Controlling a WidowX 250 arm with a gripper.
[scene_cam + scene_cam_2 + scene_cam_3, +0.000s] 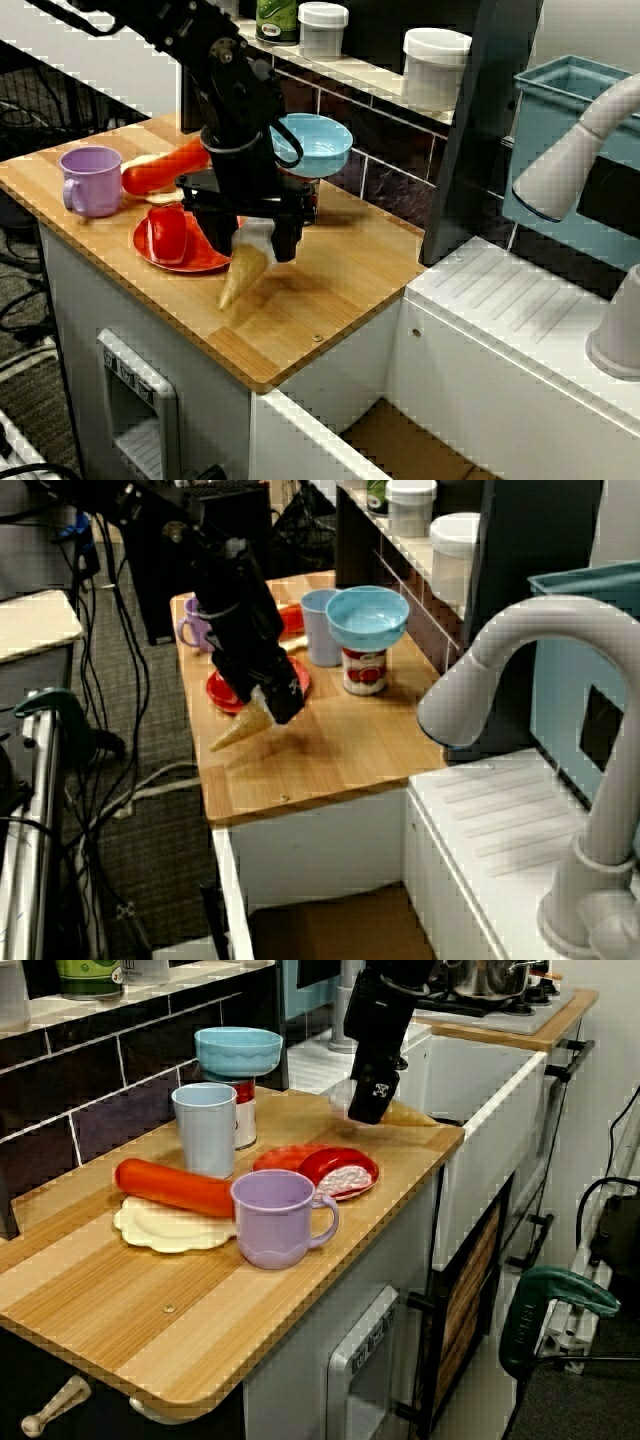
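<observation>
The front view shows the grasp best. The black fingers (284, 238) are closed narrowly on the pale, wide end of a tan cone (240, 275), which hangs over the middle of the worktop (330, 300), just beside the red plate (205, 260). The cone's long axis tilts only slightly. Its wide end is up between the fingers, and its tip points slightly down and toward the worktop's front edge. Whether the tip touches the wood cannot be told.

The view past the tap shows the same slant in the cone (238, 732). It also shows a blue cup (320, 625) and a can (363, 670) under the blue bowl (367, 615), both half hidden by the arm from the front.

In the view from the worktop's end, the fingers (368, 1100) cover part of the cone (405, 1115), leaving the tan tip and some of the pale end in view. That view alone shows the white inside of the red dish (340, 1172) on the plate, and a cream plate (165, 1228) under the orange stick (170, 1188), behind the purple mug (275, 1218).
</observation>
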